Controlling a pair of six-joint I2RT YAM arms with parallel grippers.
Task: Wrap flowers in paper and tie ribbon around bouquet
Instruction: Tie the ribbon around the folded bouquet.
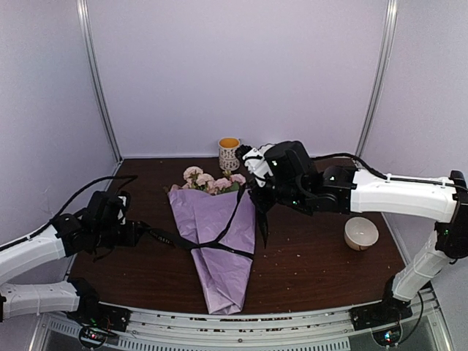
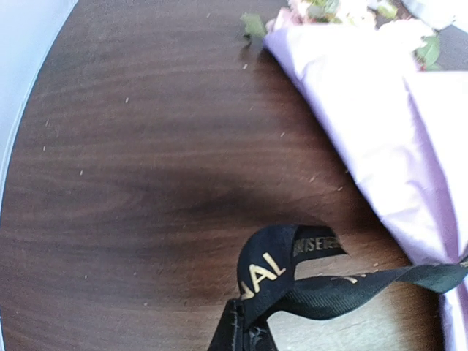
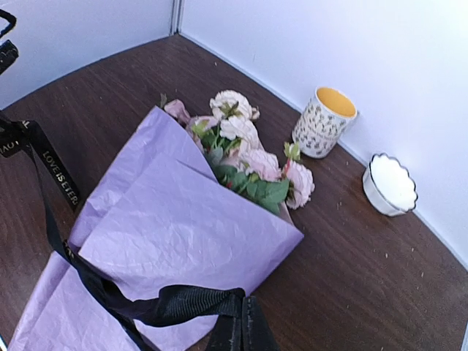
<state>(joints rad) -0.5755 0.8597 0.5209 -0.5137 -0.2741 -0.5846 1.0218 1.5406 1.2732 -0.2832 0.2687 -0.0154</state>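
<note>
You find the bouquet lying at the middle of the table, tip toward the near edge, with open wood left and right. The left gripper and right gripper each pinch closed on the ribbon, which crosses the paper.

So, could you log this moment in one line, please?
stage: tying ribbon | left end effector: shut on ribbon | right end effector: shut on ribbon | bouquet: wrapped, lying on table

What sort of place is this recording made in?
Probably a lab test booth: plain white walls with metal corner posts enclose a dark wooden table, and two robot arms are mounted at its near edge.
</note>
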